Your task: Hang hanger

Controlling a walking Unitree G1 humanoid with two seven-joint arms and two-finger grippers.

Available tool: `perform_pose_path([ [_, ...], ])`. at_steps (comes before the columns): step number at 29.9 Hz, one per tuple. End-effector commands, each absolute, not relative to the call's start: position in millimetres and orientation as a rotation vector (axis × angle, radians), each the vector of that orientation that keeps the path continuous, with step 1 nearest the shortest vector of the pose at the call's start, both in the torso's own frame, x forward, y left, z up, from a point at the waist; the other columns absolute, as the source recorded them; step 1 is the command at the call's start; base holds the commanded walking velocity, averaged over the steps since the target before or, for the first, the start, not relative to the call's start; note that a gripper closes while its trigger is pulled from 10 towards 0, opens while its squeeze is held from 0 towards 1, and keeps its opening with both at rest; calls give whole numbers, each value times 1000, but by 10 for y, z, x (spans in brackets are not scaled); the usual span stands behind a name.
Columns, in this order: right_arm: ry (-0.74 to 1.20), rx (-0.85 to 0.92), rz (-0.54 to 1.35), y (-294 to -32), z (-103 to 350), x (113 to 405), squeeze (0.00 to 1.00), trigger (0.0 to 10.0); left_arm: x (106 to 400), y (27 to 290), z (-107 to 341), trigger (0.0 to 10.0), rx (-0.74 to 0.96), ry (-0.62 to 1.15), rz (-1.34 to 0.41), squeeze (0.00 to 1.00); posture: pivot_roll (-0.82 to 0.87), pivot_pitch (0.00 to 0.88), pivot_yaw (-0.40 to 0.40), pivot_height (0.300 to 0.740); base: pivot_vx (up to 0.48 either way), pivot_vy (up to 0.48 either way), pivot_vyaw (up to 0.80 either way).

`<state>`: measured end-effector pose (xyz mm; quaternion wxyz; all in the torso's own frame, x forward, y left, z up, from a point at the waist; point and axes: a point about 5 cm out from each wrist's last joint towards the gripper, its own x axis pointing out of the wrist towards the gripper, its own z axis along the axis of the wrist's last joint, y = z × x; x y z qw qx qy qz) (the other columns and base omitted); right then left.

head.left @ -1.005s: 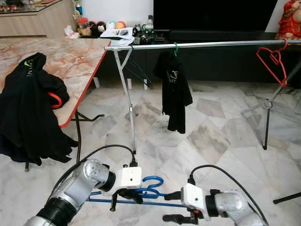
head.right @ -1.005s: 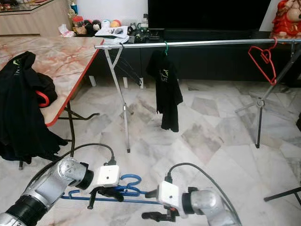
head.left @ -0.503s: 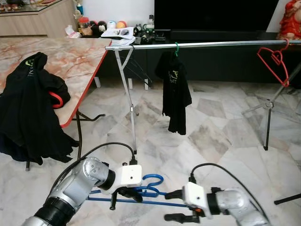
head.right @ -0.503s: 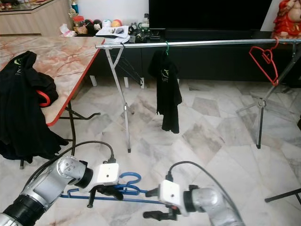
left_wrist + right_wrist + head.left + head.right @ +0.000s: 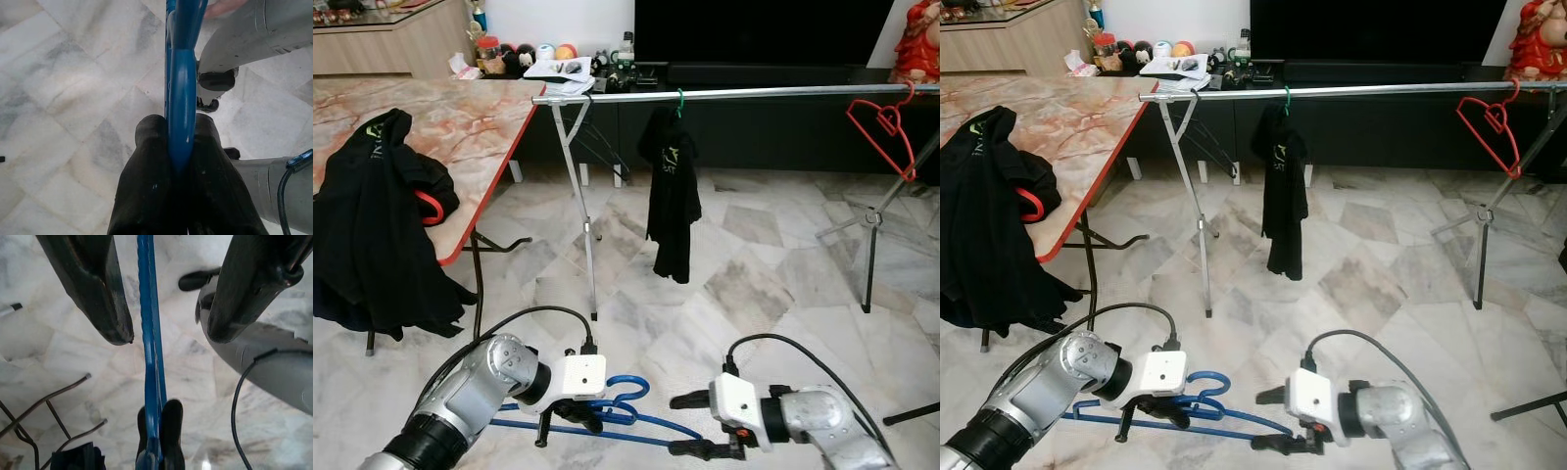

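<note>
Marble desk (image 5: 460, 117) with a red edge stands at the far left of the silver rail (image 5: 734, 94), a black garment (image 5: 372, 225) heaped over its near edge around a red hanger (image 5: 429, 208). Below the rail and nearer the camera, the left hand (image 5: 570, 419) has its two black fingers (image 5: 151, 186) pressed together on the blue hanger (image 5: 607, 411), pinching it by the neck beneath the hook, low over the marble floor (image 5: 754, 274). Just right of it, the right hand (image 5: 700, 424) is spread, its fingers (image 5: 93, 289) standing either side of the hanger's blue bar without touching it. On the rail, a black shirt (image 5: 671, 196) hangs from a green hook (image 5: 680, 99) left of the middle, and an empty red hanger (image 5: 884, 125) hangs near the rail's right end. Behind the rail runs a dark cabinet (image 5: 764, 69).
</note>
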<state>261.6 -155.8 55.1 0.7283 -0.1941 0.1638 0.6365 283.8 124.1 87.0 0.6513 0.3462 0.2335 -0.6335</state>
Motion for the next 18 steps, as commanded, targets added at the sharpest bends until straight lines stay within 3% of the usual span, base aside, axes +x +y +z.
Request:
perform_pose_path([
  [1,368,-408,1397,-1566,533,2614,0,10000,2856,1252,922,10000,820,531,-1436,0,-62,64,19,740,0,0,0],
  [18,298,-447,1290,-1430,441,2739,0,10000,2785,1132,1060,10000,824,479,-1508,0,-50,52,17,740,0,0,0],
])
